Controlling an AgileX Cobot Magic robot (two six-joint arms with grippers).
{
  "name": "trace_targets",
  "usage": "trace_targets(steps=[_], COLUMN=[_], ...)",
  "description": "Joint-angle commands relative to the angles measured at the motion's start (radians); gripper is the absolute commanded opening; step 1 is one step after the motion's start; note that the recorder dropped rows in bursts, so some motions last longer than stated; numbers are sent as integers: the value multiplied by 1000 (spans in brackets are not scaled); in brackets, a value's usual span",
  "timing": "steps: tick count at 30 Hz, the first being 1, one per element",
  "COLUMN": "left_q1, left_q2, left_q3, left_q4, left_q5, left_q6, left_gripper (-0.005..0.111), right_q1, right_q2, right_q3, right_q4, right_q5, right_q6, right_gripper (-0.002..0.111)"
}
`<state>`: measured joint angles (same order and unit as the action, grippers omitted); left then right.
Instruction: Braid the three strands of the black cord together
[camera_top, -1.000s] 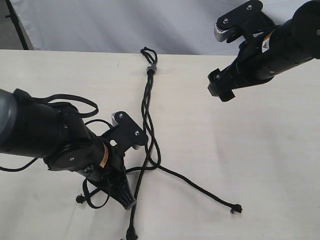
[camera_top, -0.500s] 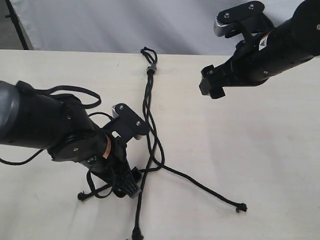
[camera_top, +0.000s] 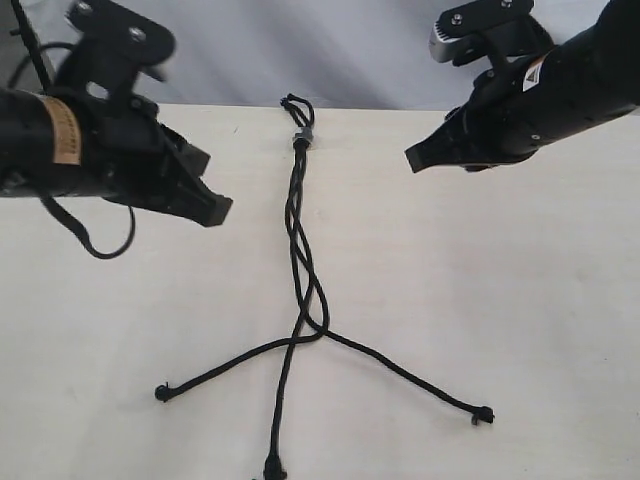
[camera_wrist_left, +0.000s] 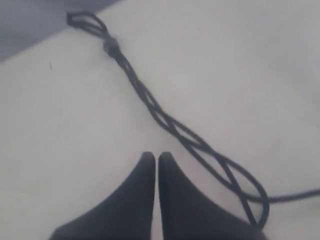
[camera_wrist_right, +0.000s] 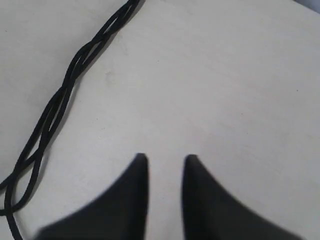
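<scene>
My left gripper hangs at the upper left. Its tips are pressed together with nothing between them. My right gripper is at the upper right, with a small gap between its tips, and it holds nothing. The black cord lies on the table in the middle, loosely twisted. The three strands spread apart near the bottom.

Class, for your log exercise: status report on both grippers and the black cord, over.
Left gripper shut, empty. Right gripper slightly open, empty. Black cord loosely braided partway, three strands splayed loose below. Nothing in the way.
</scene>
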<state>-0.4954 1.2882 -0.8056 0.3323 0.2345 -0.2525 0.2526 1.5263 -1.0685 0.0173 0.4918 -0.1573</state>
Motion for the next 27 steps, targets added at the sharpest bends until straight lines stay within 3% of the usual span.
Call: trace_targets(steps=[1,7,21,27], left_q1=[23,23,26,68], left_q2=[-136,-261,-366,-564], left_q3=[91,112,117,273], left_q4=[4,4,4,11], left_q5=[-163,-179,-149,-157], left_q6=[-7,-7,-6,-12], left_gripper=[3,3,3,3], right_q1=[-4,-4,-4,-4], right_q2=[-51,-56,-56,-56], right_q3=[1,1,1,1], right_q4=[11,13,13,13], right_q5=[-46,-147,-151,-151], right_q6=[12,12,12,12], right_gripper=[3,3,3,3])
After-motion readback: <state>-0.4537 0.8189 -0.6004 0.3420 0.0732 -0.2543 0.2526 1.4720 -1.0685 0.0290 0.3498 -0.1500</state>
